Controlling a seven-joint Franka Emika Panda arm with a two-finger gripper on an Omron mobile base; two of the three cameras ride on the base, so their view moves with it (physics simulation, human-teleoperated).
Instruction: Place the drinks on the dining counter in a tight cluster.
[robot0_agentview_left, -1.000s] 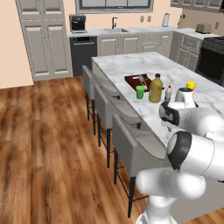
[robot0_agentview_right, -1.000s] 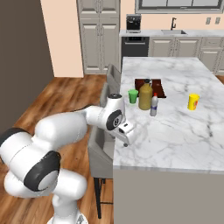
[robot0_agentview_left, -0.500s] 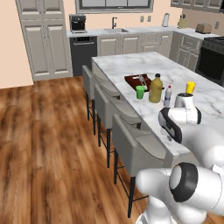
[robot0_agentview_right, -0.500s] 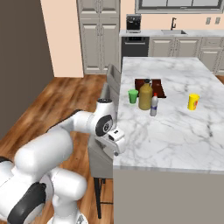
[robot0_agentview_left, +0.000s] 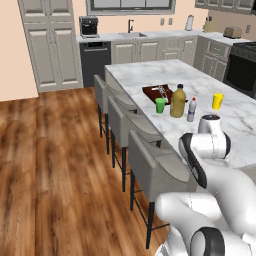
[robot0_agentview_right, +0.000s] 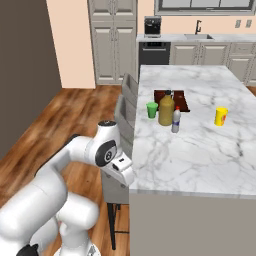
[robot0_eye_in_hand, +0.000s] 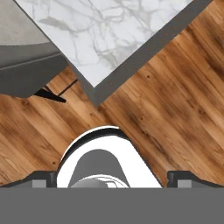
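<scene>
Marble dining counter (robot0_agentview_right: 200, 145) carries the juice bottle (robot0_agentview_right: 166, 109) and pale bottle (robot0_agentview_right: 176, 120) at twelve o'clock; gripper (robot0_eye_in_hand: 112, 177) fingers spread wide, empty. Any approach should be made from above.

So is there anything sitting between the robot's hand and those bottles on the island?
Nothing visible on the marble. The gripper hangs open off the near corner of the dining counter, and bare marble runs from there to the juice bottle and small pale bottle.

White arm folded low, hand (robot0_agentview_right: 121, 169) pointing downward, jaws spread wide, holding nothing
</scene>
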